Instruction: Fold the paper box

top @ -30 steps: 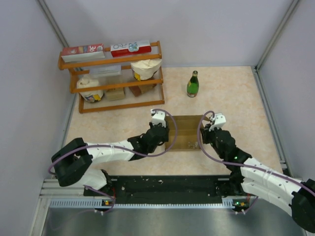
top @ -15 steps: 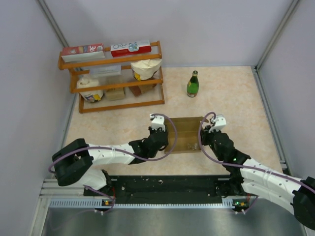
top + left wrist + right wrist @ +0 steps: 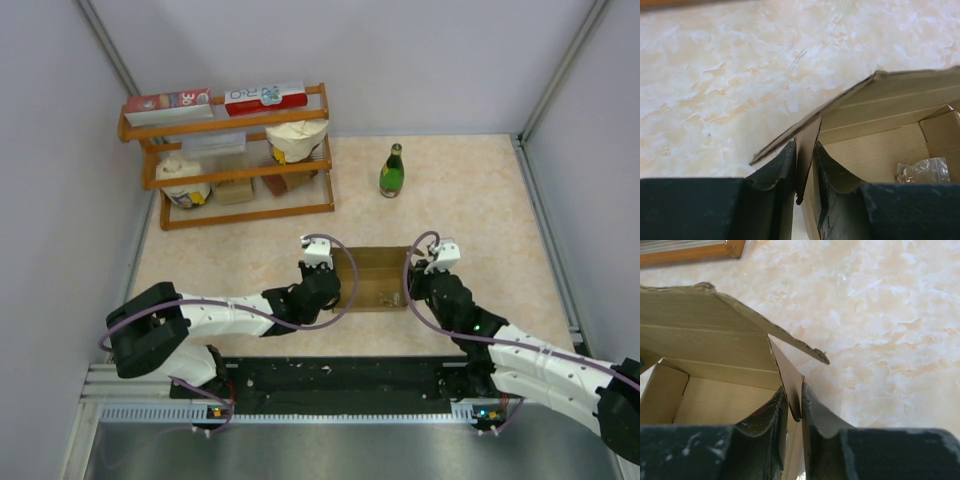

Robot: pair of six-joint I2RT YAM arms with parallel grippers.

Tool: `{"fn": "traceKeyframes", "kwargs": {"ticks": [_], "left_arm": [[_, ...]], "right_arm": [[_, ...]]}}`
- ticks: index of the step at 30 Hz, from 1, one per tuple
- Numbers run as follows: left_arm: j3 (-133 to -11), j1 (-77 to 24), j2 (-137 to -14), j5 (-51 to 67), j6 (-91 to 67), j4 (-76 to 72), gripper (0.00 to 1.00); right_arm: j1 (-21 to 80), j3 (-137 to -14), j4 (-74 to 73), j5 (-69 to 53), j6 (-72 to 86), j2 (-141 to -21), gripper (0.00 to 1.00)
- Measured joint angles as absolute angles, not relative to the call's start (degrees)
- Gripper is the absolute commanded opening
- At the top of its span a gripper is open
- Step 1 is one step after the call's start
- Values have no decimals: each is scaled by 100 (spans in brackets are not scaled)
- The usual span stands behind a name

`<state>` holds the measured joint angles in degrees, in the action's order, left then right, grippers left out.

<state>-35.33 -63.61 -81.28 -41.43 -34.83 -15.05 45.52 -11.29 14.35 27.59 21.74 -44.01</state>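
Around opposite flaps of the paper box (image 3: 376,272), left gripper (image 3: 804,159) and right gripper (image 3: 794,399) seem slightly open.

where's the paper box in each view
Top external: paper box sits just below the middle of the picture.
Left wrist: paper box fills the lower right.
Right wrist: paper box fills the left half.
Shared landmark: the wooden shelf beyond the box, at the top edge of both wrist views.
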Motion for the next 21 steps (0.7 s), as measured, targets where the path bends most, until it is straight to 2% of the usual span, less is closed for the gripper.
{"fn": "traceKeyframes", "kwargs": {"ticks": [3,6,9,12,21], "left_arm": [[-3516,-6370,-8128,-4143,-3465,-1540,22],[-3511,-6370,-8125,-4141,-3402,-1555,20],[-3511,-6372,-8123,-4136,-3271,-1614,19],[-3511,-6372,-8097,-4128,-3085,-1647,19],[-3391,-6329,-7808,-3940,-2486,-1767,18]], "right_arm": [[4565,-1122,1240,2755,2150,-4228,29],[4569,-1127,1033,2755,2025,-3894,44],[4571,-1173,711,2724,1800,-3559,53],[4574,-1356,344,2617,1496,-3310,57],[4504,-2010,-327,2252,893,-3308,60]]}}
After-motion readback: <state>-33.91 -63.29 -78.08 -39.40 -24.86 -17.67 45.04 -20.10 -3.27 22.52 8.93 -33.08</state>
